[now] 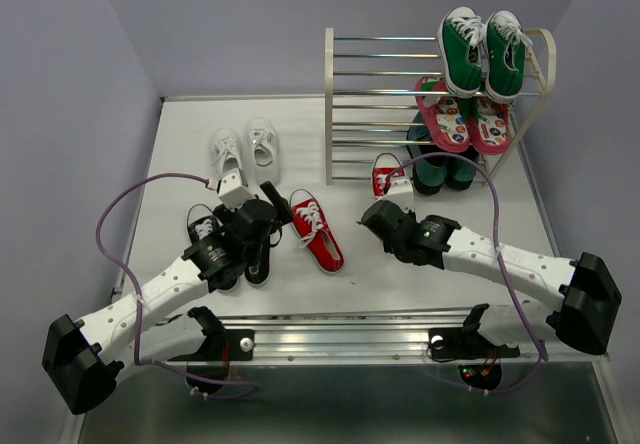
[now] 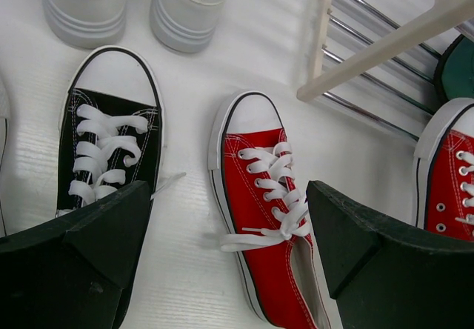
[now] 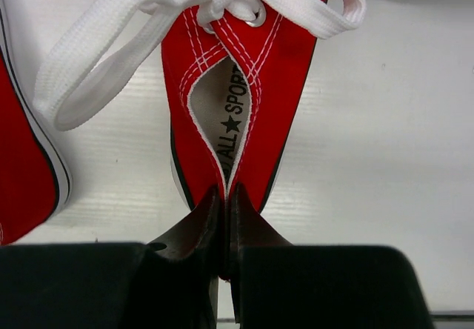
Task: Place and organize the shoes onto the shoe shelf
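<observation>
Far left, toward the rear of the white desk (image 1: 175, 154): a pair of all-white lace-up sneakers (image 1: 245, 154), nothing touching them. In front of them are the black canvas sneakers with white soles (image 1: 206, 232), mostly under the left arm.

The left gripper (image 2: 229, 210) is released, jaws spread wide, hanging over one red canvas sneaker with white laces (image 1: 317, 230). A black sneaker lies just beside its left finger (image 2: 74, 270). Risk: closing here could drag that black shoe or catch a loose lace end.

Mid desk, the second red sneaker (image 3: 233, 99) is pinched by the right gripper (image 3: 224, 203), which is clenched on the thin heel cloth only. Its toe points at the cream-framed shoe shelf with shiny metal rods (image 1: 328, 104). Can't tell if the sole is off the desk. Risk: with so thin a hold the shoe may swing, twist or slip out on the lift, and the floppy lace loops could snag a rod.

The shelf stands at the right rear corner. Its right half holds green sneakers (image 1: 482, 52) and pink patterned flip-flops (image 1: 460, 119). The left half of the rods is bare, so that looks like the best room. There is open desk between the arms near the front edge. Purple cables (image 1: 100, 234) loop beside both arms.
</observation>
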You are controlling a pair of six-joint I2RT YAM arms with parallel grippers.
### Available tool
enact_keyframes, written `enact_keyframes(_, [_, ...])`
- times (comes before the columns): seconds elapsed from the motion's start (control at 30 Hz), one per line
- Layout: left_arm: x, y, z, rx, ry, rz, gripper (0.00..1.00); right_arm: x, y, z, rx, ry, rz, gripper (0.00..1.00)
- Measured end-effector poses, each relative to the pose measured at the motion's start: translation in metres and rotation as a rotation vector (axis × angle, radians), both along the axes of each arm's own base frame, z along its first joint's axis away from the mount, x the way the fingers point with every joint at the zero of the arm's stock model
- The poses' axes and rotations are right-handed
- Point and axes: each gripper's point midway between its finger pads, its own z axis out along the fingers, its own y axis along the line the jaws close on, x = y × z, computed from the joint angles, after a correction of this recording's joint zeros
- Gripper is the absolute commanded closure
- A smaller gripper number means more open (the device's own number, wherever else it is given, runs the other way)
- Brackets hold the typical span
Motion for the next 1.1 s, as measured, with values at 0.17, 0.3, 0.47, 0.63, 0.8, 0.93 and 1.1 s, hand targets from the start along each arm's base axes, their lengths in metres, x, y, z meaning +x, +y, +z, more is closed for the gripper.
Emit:
enact_keyframes(0.17, [0.000, -0.002, -0.002, 0.002, 0.007, -0.008, 0.01, 0.026, -0.003, 0.006, 0.030, -0.036, -0.013, 0.99])
enact_keyframes(0.3, [0.000, -0.003, -0.003, 0.002, 0.010, -0.014, 0.01, 0.047, -0.001, 0.002, 0.027, -0.042, -0.004, 0.99])
enact_keyframes(0.47, [-0.001, -0.004, -0.003, -0.002, 0.011, -0.018, 0.01, 0.070, -0.001, -0.005, 0.020, -0.032, 0.007, 0.99])
enact_keyframes(0.63, [-0.001, -0.004, -0.003, -0.006, 0.012, -0.022, 0.01, 0.094, 0.000, -0.003, 0.030, -0.052, 0.015, 0.99])
enact_keyframes(0.8, [-0.003, -0.003, -0.003, -0.015, 0.006, -0.026, 0.01, 0.125, 0.000, 0.000, 0.035, -0.074, 0.004, 0.99])
enact_keyframes(0.93, [-0.004, -0.004, 0.000, -0.030, -0.004, -0.031, 0.01, 0.141, -0.004, -0.003, 0.026, -0.078, -0.015, 0.99])
enact_keyframes(1.1, [-0.005, -0.002, 0.003, -0.043, -0.014, -0.030, 0.01, 0.159, -0.009, -0.009, 0.008, -0.078, -0.032, 0.99])
